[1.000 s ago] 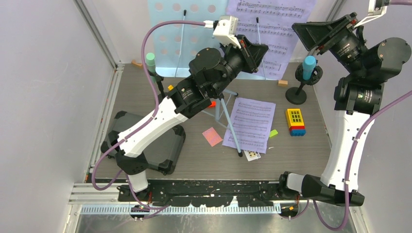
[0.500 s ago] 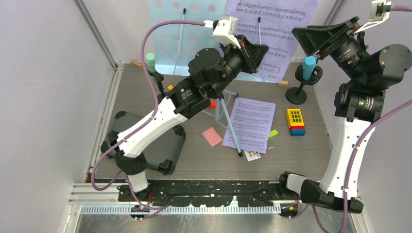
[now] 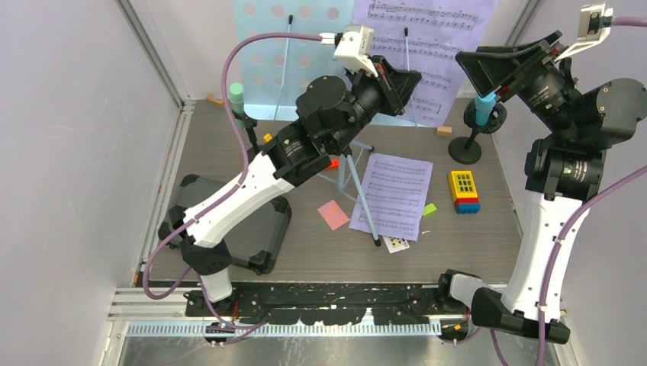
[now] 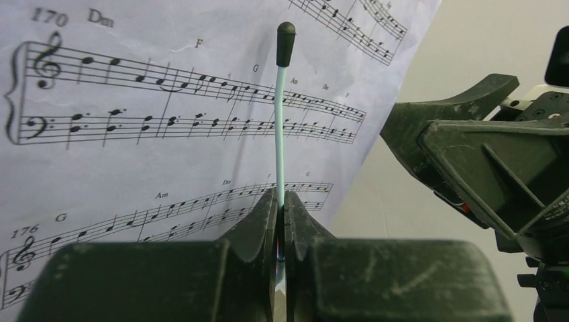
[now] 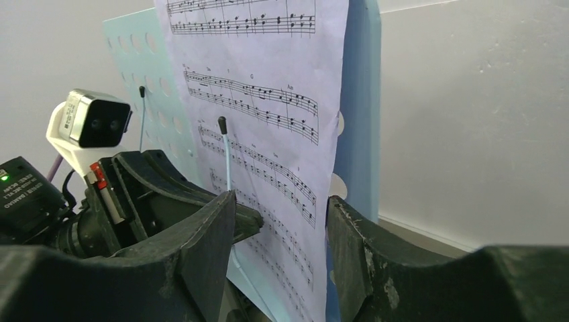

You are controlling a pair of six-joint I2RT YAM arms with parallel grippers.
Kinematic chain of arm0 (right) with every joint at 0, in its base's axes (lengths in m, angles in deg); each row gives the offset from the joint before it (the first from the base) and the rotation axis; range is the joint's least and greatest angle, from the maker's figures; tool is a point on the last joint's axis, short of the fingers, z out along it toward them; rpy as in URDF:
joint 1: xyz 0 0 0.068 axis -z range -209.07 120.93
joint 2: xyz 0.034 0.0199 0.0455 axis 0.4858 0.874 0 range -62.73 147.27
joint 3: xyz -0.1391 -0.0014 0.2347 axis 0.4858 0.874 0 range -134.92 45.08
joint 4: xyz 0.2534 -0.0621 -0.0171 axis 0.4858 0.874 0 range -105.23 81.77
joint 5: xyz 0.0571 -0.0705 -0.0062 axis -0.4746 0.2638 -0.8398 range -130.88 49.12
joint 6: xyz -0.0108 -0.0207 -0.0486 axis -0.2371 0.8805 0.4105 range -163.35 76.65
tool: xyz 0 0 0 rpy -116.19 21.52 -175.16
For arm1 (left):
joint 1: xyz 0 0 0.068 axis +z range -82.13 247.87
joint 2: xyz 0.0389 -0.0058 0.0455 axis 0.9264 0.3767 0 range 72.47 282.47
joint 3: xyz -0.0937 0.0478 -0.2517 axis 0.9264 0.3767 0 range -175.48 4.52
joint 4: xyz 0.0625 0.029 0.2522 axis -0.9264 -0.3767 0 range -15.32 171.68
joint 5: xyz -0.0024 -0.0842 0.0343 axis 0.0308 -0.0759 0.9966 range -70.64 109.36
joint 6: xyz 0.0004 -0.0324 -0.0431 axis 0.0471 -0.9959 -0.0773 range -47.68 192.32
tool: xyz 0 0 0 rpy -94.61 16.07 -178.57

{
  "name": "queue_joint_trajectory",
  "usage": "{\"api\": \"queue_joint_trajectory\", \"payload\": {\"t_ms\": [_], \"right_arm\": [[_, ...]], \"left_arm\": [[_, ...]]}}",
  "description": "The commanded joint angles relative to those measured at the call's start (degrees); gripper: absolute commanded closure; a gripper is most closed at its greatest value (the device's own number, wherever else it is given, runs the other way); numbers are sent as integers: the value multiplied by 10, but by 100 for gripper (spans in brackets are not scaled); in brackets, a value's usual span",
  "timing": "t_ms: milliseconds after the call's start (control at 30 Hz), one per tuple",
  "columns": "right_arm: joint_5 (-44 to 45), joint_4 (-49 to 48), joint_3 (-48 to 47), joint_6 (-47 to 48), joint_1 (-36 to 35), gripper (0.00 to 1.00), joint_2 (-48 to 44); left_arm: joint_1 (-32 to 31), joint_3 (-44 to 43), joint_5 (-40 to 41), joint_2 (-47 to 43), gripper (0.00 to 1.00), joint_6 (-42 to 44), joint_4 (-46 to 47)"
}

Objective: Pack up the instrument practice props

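Note:
The pale blue perforated music rack (image 3: 278,46) stands at the back with a lilac sheet-music page (image 3: 427,38) on it. My left gripper (image 3: 404,80) is shut on the rack's thin pale page-holder rod (image 4: 280,121), which stands upright in front of the page (image 4: 134,154). My right gripper (image 3: 477,65) is open, with the page's right edge (image 5: 268,100) between its fingers, touching neither. A second lilac page (image 3: 393,194) lies on the table under a tripod leg (image 3: 365,204). The green microphone (image 3: 236,95) stands at the back left. The blue microphone (image 3: 484,107) sits on a black round-based pole (image 3: 465,150).
A black case (image 3: 263,229) lies at the near left, under my left arm. A stack of toy blocks (image 3: 464,191), a small green block (image 3: 429,208) and playing cards (image 3: 333,213) lie around the loose page. White walls close in the back and sides.
My right gripper has moved a little toward the front. The left gripper holds the rod as before.

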Motion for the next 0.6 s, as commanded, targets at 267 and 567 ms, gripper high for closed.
{"api": "queue_joint_trajectory", "payload": {"t_ms": [267,567], "right_arm": [[-49,-106,16,-71,0,49,-1],[-47,-107,25,-82,0,53,14]], "left_arm": [[3,4,12,-15,95,1,16],[3,6,11,-15,95,0,18]]}}
